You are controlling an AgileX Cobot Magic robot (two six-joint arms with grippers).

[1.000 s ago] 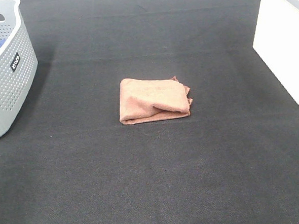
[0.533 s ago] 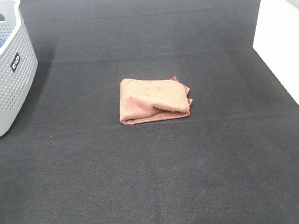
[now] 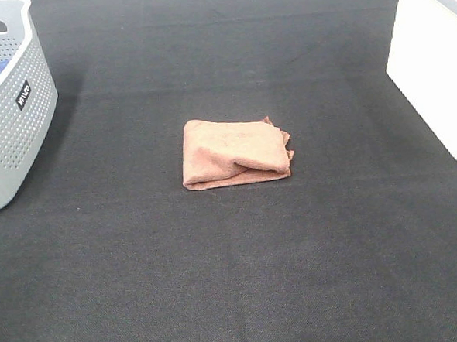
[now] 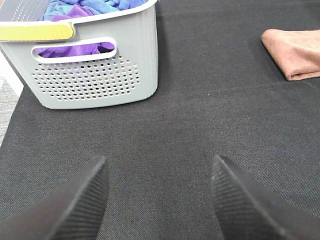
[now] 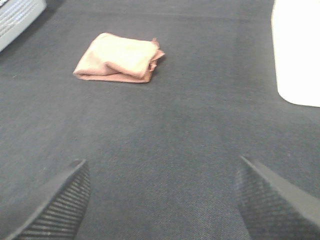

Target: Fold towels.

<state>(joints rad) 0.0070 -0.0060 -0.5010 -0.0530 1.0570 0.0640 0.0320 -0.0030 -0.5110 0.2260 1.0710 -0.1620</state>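
Note:
A folded salmon-pink towel (image 3: 235, 152) lies in the middle of the black mat (image 3: 235, 279). It also shows in the right wrist view (image 5: 119, 64) and at the edge of the left wrist view (image 4: 295, 52). Neither arm shows in the exterior high view. My left gripper (image 4: 160, 200) is open and empty over the mat, near the grey basket (image 4: 95, 75). My right gripper (image 5: 162, 200) is open and empty, well short of the towel.
A grey perforated laundry basket (image 3: 8, 115) holding blue and purple towels (image 4: 95, 12) stands at the left of the mat. A white box (image 3: 435, 65) stands at the right edge; it also shows in the right wrist view (image 5: 297, 55).

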